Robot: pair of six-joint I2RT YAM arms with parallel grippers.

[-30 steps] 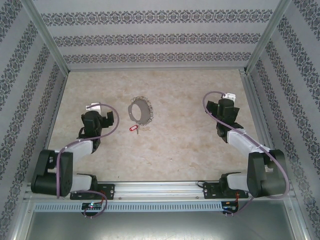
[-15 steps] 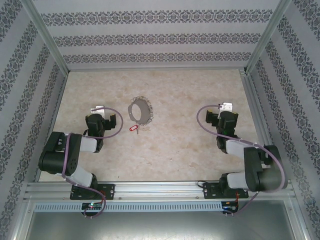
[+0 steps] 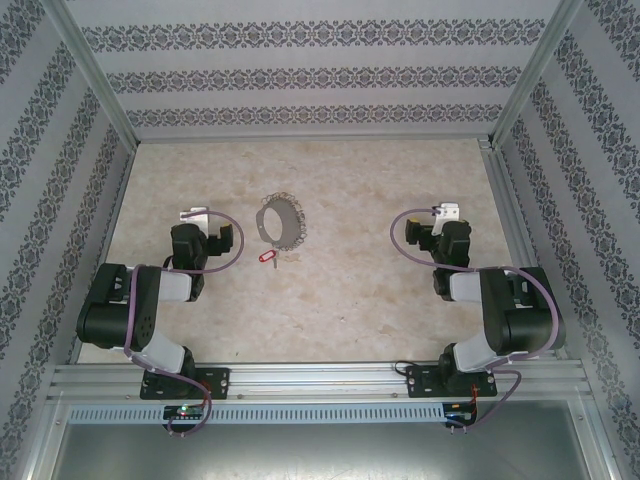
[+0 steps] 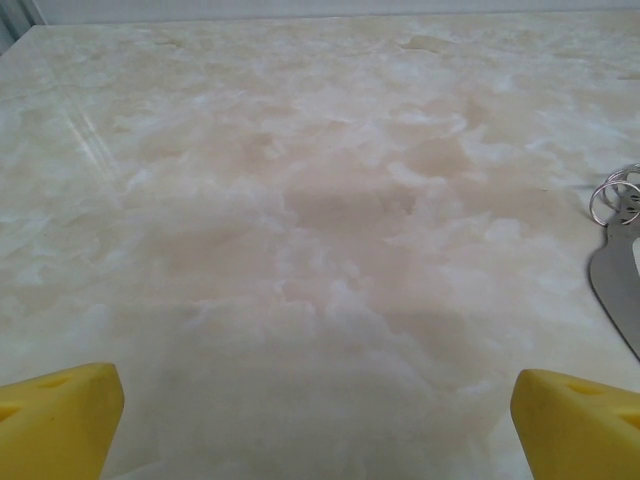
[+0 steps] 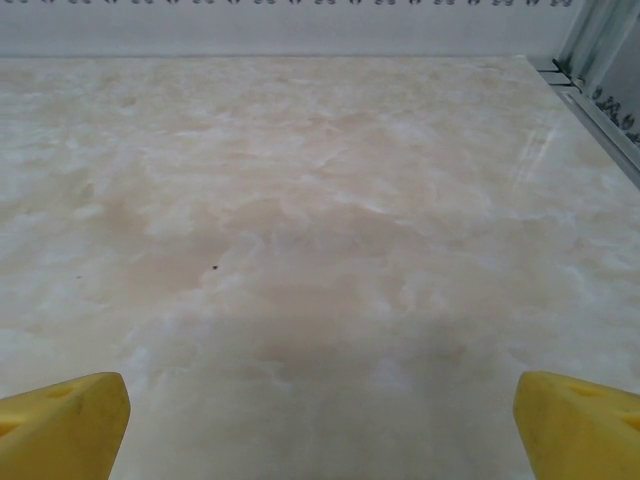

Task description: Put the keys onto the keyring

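Red-headed key (image 3: 267,256) lying flat left of the tabletop (image 3: 360,300) centre, long axis slanting near-left to far-right, blade too small to read, keyring (image 3: 280,222) just beyond it toward the far edge, left end effector (image 3: 192,215) and right end effector (image 3: 450,212) both spread wide, empty

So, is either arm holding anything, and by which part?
Nothing is held: both sets of jaws stand open and empty. The red-headed key and keyring lie on the table.

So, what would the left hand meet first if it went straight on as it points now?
Probably nothing: the left hand faces bare table, and the keyring lies off to its right.
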